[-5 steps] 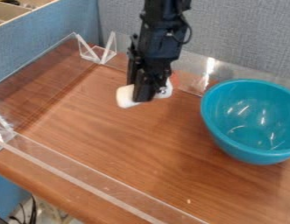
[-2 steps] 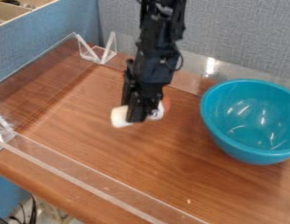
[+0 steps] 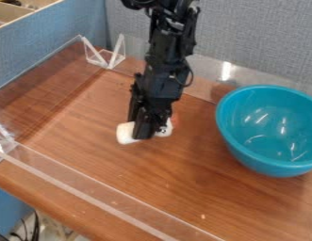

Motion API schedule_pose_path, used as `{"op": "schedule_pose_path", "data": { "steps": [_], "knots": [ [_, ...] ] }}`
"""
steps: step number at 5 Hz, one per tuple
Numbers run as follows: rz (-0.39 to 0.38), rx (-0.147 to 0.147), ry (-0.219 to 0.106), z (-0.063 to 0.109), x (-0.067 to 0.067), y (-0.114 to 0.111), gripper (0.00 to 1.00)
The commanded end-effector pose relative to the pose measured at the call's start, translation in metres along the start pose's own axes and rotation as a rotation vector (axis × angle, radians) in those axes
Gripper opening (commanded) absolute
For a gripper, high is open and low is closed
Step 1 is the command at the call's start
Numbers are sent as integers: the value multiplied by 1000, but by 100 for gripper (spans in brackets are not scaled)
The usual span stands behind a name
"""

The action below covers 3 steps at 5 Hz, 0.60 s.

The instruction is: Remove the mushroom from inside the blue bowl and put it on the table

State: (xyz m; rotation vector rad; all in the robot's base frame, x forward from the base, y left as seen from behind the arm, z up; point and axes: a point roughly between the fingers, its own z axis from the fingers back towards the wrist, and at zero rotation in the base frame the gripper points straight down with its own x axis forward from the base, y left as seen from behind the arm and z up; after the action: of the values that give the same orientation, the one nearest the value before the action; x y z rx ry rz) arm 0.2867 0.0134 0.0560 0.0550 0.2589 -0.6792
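- Toy mushroom [image 3: 126, 133] lies roughly sideways over the wood-grain tabletop [image 3: 89, 155], cream stem pointing left, cap end mostly hidden
- Black gripper [image 3: 148, 130] angles down from above, closed on the mushroom
- Turquoise-blue bowl [image 3: 268, 132] stands at right

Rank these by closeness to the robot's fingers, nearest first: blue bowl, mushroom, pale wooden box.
1. Mushroom: right in the fingers, its white stem sticking out on the picture's left.
2. Blue bowl: off to the picture's right.
3. Pale wooden box: farthest, at the picture's top left.
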Motion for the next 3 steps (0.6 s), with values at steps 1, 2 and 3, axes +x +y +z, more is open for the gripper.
{"op": "schedule_pose_path", "data": {
  "steps": [1,2,3],
  "knots": [
    [-1,27,-42,15,-2,4,0],
    [-4,26,-49,17,-2,2,0],
    [-6,26,-54,19,-3,1,0]
  ]
}}
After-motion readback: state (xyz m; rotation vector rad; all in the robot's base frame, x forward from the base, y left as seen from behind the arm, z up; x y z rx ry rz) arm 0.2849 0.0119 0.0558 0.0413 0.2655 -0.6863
